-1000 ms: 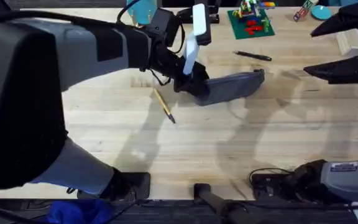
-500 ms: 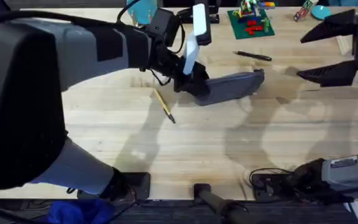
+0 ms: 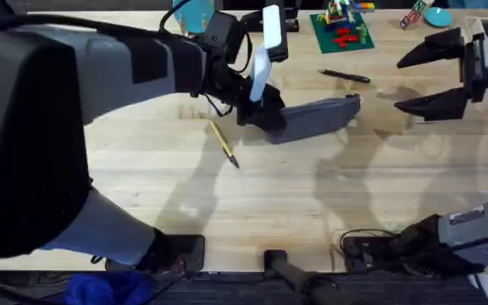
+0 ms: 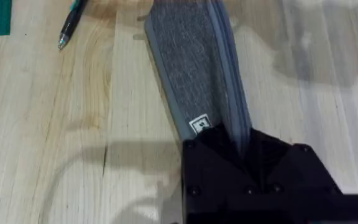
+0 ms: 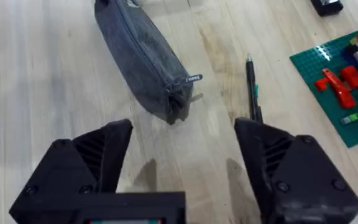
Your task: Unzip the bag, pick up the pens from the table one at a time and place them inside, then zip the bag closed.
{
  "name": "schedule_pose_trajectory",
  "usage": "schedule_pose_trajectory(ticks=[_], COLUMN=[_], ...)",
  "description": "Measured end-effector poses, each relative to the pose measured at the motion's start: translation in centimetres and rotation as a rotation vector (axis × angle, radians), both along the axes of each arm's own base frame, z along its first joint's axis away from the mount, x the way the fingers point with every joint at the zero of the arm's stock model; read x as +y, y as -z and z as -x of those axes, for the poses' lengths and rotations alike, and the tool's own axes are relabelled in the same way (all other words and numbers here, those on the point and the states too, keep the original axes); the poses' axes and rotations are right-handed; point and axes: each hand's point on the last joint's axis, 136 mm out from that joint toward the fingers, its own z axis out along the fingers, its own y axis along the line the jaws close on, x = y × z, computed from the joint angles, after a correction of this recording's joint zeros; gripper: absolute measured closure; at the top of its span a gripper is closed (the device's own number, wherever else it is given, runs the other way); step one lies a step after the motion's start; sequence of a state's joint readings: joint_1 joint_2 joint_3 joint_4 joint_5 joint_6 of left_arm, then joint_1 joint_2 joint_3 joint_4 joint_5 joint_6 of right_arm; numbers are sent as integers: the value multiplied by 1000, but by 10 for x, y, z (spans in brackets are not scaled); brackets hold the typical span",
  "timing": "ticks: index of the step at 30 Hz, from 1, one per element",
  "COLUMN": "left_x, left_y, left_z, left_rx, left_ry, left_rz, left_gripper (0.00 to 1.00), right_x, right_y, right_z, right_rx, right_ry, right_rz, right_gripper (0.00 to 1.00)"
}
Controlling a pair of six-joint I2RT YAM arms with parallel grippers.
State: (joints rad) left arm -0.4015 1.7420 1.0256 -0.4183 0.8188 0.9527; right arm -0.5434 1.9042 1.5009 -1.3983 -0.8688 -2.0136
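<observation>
The grey-blue bag (image 3: 316,119) lies flat on the wooden counter (image 3: 312,195), its zipper running along its length and, as far as the wrist views show, still zipped. The left gripper (image 3: 261,114) sits at the end of the bag farthest from the green brick plate (image 3: 342,32), with its jaws pressed together on that end; in the left wrist view the black jaws cover the bag's near end (image 4: 197,74), just past a small white label. The right gripper (image 3: 435,78) hangs above the counter well beyond the bag's other end, its jaws spread wide and holding nothing. In the right wrist view its two fingers (image 5: 92,168) frame the bag's free end (image 5: 145,59), where the zipper pull sticks out to the side.

The black pen (image 3: 344,76) lies on the counter between the bag and the brick plate, close to the bag and apart from it; the right wrist view shows it (image 5: 252,84) just beside the bag's free end. The yellow pen (image 3: 224,144) lies on the opposite side of the bag, near the end held by the left gripper, slanted and not touching the bag.
</observation>
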Motion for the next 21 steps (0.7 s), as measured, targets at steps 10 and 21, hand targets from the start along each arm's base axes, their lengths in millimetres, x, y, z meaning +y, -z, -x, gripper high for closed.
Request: schedule_pose_trajectory(ticks=[10,21], left_x=[0,0], left_y=[0,0], left_z=[0,0], left_rx=[0,0], left_ry=[0,0], left_rz=[0,0], left_gripper=[959,959], right_x=[1,6], right_y=[10,25], right_z=[-2,-3], right_rx=[26,73], right_ry=[-6,-22], right_rz=[-15,-43], right_gripper=[7,6])
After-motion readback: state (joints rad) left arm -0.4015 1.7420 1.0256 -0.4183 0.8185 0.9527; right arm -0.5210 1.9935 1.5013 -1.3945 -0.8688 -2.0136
